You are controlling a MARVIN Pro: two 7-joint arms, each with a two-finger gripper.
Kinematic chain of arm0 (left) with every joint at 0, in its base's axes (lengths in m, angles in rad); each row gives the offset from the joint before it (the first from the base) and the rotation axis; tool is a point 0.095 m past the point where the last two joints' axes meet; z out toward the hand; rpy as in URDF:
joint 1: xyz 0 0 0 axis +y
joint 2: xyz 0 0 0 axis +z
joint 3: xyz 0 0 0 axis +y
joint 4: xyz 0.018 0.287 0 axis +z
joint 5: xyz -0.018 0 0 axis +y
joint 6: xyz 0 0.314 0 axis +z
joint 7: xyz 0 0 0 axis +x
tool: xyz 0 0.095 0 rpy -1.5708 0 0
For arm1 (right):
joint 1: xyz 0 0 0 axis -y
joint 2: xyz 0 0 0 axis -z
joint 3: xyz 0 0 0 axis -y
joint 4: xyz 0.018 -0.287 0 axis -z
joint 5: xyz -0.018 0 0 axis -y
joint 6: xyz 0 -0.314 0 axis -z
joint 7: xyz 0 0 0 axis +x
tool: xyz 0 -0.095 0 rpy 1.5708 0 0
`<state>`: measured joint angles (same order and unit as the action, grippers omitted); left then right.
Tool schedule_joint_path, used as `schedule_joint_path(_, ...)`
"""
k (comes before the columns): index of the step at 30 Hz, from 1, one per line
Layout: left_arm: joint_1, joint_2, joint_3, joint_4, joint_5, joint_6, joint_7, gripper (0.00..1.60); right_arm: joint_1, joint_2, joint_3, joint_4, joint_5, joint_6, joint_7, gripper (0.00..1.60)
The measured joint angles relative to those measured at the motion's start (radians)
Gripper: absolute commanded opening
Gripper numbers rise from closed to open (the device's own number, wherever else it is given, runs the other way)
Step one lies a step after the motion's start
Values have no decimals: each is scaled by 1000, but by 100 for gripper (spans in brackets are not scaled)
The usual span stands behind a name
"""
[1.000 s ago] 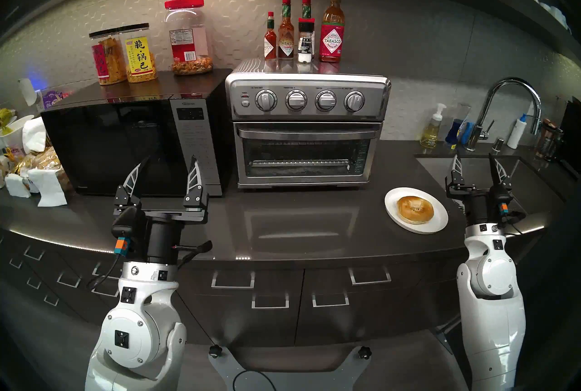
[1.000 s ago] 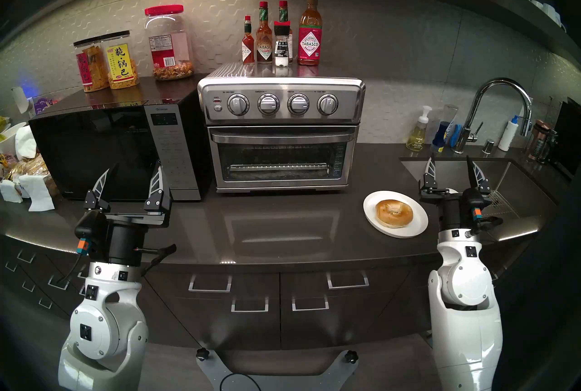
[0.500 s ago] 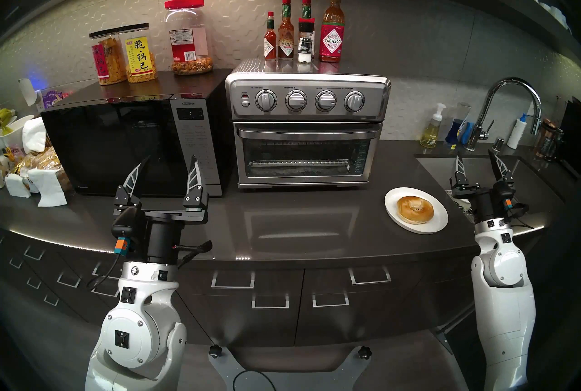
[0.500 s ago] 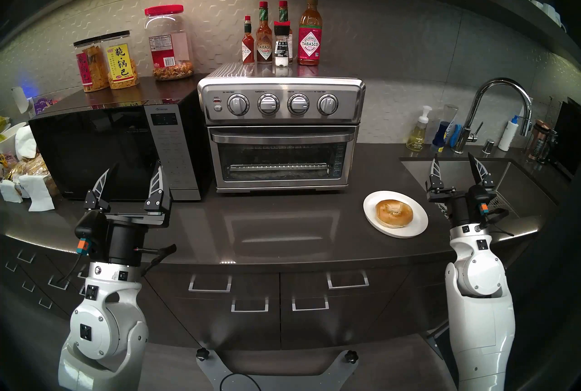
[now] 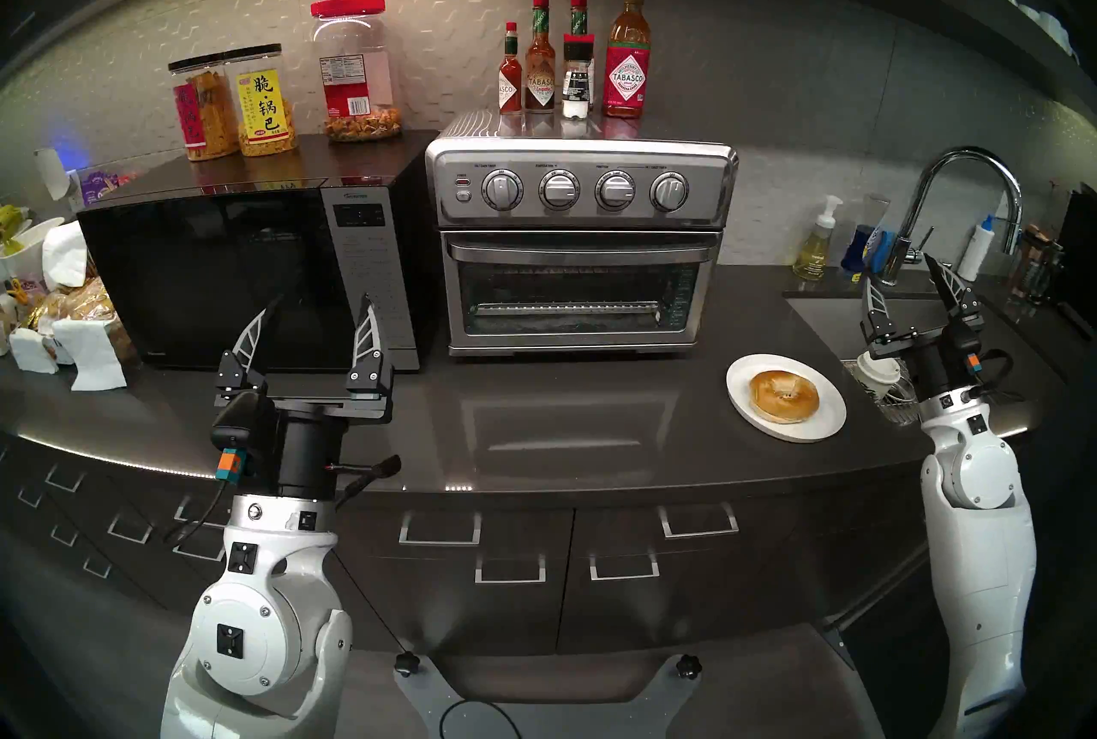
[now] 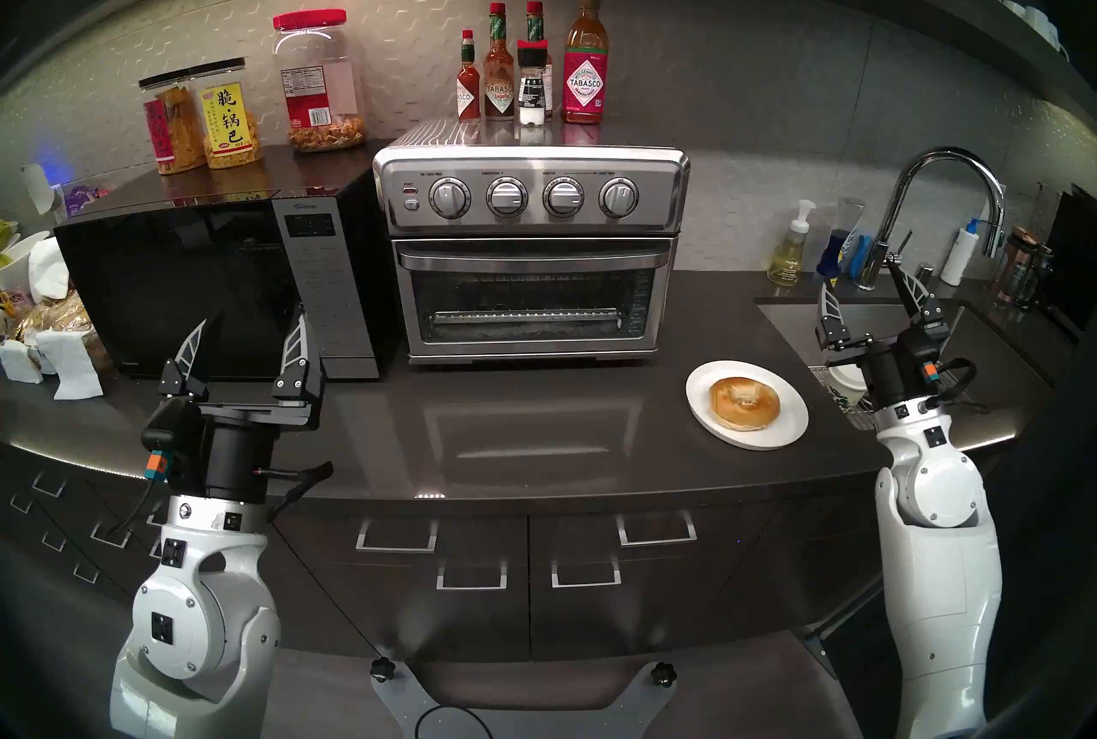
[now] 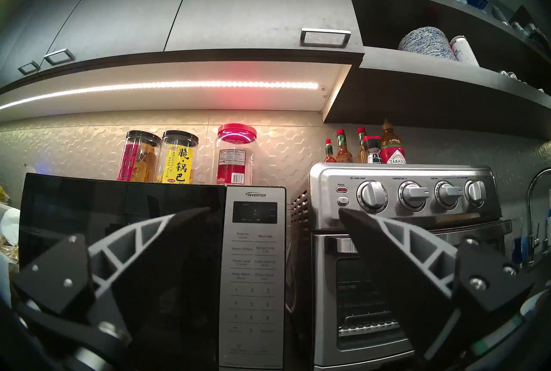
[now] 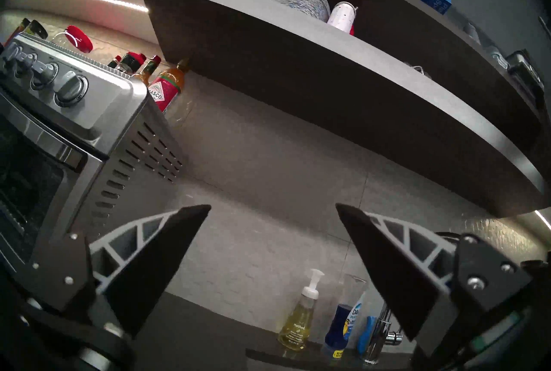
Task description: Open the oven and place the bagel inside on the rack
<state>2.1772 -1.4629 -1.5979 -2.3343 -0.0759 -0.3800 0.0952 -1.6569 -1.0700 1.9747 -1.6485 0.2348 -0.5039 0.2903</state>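
The stainless-steel oven [image 5: 582, 197] [image 6: 531, 197] stands at the counter's middle back, door shut, bar handle [image 5: 579, 251] across its top. The wire rack [image 5: 564, 309] shows through the glass. The golden-brown bagel [image 5: 783, 396] [image 6: 743, 403] lies on a white plate [image 5: 828, 411] right of the oven. My left gripper [image 5: 323, 304] [image 7: 272, 209] is open and empty in front of the black microwave [image 5: 202, 268]. My right gripper [image 5: 897, 268] [image 8: 272, 206] is open and empty over the sink, right of the plate. The oven also shows in both wrist views [image 7: 399, 197] [image 8: 98, 111].
Sauce bottles [image 5: 626, 61] stand on the oven's top; snack jars [image 5: 261, 102] stand on the microwave. The sink [image 5: 831, 316], faucet [image 5: 961, 185] and soap bottle [image 5: 816, 242] are at the right. A cup [image 5: 878, 366] sits in a rack in the sink. Bags and tissues [image 5: 71, 316] crowd the left.
My right arm has swung right and farther back, away from the plate, its gripper rising toward the faucet and uncovering the cup in the sink. The left arm has not moved.
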Motion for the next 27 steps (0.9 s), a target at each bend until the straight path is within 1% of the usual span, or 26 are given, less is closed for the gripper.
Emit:
schedule_joint_path(2,0,0,0,0,0,0,0,160,11,26,0,25,0,-15,46,160)
schedule_joint_path(6,0,0,0,0,0,0,0,160,31,58,-1,59,-7,-31,107,160)
schedule_joint_path(7,0,0,0,0,0,0,0,160,42,73,-3,74,-13,-36,137,160)
schedule_joint_path(11,0,0,0,1,0,0,0,160,72,107,-8,96,-31,-44,191,160)
schedule_joint_path(12,0,0,0,1,0,0,0,160,88,126,-12,101,-37,-48,213,160)
schedule_joint_path(18,0,0,0,1,0,0,0,160,128,174,-18,98,-47,-55,272,160)
schedule_joint_path(27,0,0,0,1,0,0,0,160,184,265,-32,94,-68,-60,397,160)
